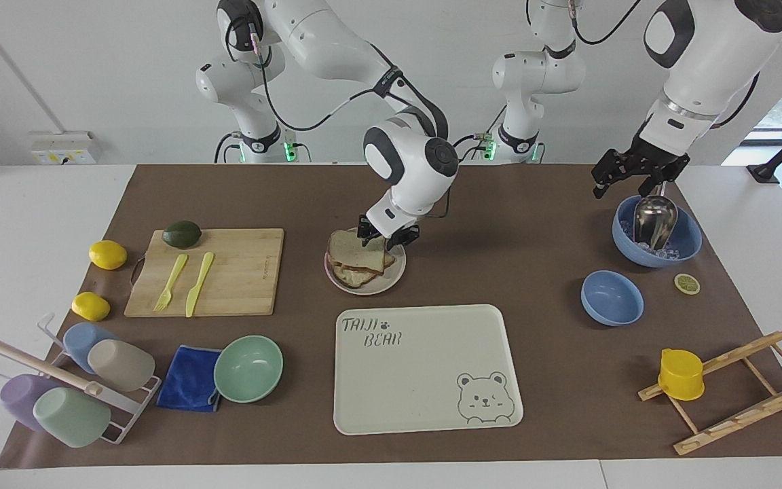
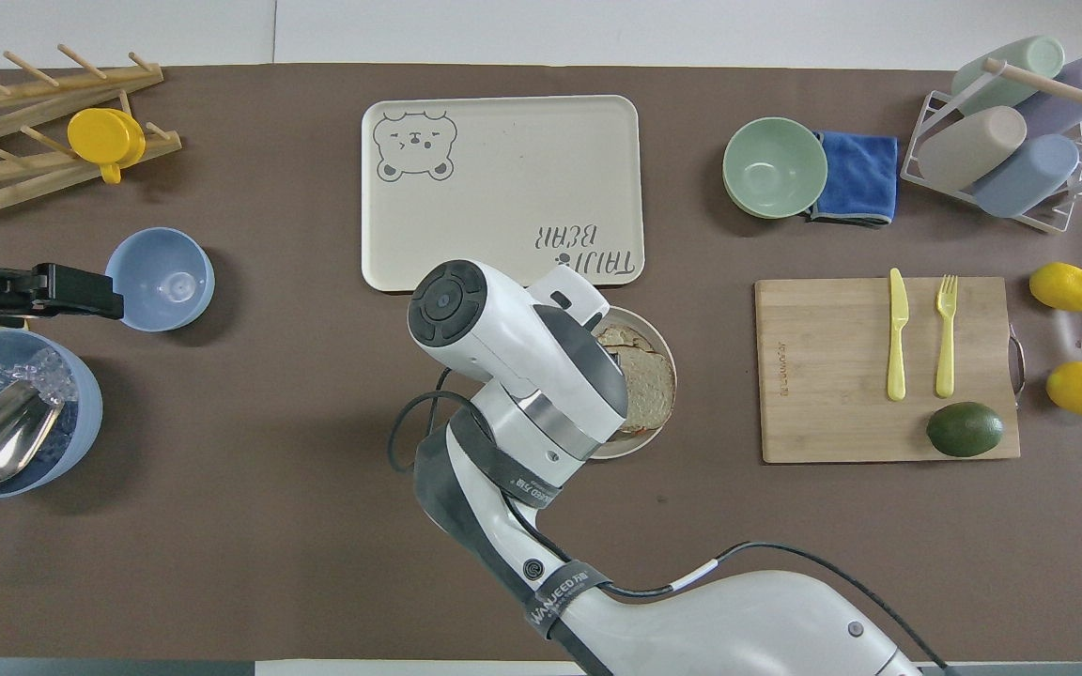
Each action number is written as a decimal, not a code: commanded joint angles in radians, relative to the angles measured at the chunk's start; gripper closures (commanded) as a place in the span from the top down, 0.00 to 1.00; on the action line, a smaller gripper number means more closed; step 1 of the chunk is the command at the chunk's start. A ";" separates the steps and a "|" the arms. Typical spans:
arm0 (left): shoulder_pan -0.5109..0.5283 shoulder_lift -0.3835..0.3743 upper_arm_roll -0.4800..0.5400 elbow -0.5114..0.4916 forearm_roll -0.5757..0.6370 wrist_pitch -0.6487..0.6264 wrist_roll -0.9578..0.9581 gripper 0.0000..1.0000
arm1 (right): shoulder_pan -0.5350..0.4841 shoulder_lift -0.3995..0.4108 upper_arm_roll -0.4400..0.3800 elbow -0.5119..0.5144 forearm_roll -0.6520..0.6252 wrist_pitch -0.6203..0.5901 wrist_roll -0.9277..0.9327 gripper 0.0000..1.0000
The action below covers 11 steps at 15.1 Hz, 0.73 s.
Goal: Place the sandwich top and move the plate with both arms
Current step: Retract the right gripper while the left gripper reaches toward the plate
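Observation:
The sandwich top [image 1: 356, 248] lies flat on the stack of bread on the plate [image 1: 395, 274], covering the egg slice. In the overhead view the sandwich top [image 2: 648, 383] and the plate [image 2: 664, 413] show beside my right arm's wrist, which hides the gripper there. My right gripper [image 1: 387, 235] is open and empty, low over the plate's edge nearest the left arm, just off the bread. My left gripper [image 1: 627, 182] is open and empty, hanging over the blue bowl with the metal scoop [image 1: 656, 231] at the left arm's end of the table; it also shows in the overhead view [image 2: 81, 291].
The cream bear tray [image 1: 425, 367] lies just farther from the robots than the plate. A wooden cutting board [image 1: 228, 272] with fork, knife and avocado lies toward the right arm's end. A small blue bowl [image 1: 611, 297] and a lemon slice [image 1: 687, 283] lie by the scoop bowl.

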 commanded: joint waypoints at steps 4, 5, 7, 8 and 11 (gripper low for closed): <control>0.001 -0.047 -0.001 -0.107 -0.091 0.086 -0.012 1.00 | -0.102 -0.052 0.002 0.024 0.021 0.001 -0.053 0.74; -0.008 -0.042 -0.001 -0.120 -0.106 0.101 -0.012 1.00 | -0.153 -0.076 0.004 0.024 0.023 -0.004 -0.111 0.79; -0.015 -0.042 -0.007 -0.168 -0.167 0.156 -0.016 1.00 | -0.263 -0.139 0.002 0.016 0.085 -0.018 -0.263 0.99; -0.034 -0.045 -0.008 -0.198 -0.193 0.198 -0.028 1.00 | -0.318 -0.171 0.001 0.017 0.101 -0.044 -0.315 1.00; -0.145 -0.036 -0.008 -0.272 -0.216 0.339 -0.134 1.00 | -0.443 -0.271 0.002 0.019 0.106 -0.145 -0.403 1.00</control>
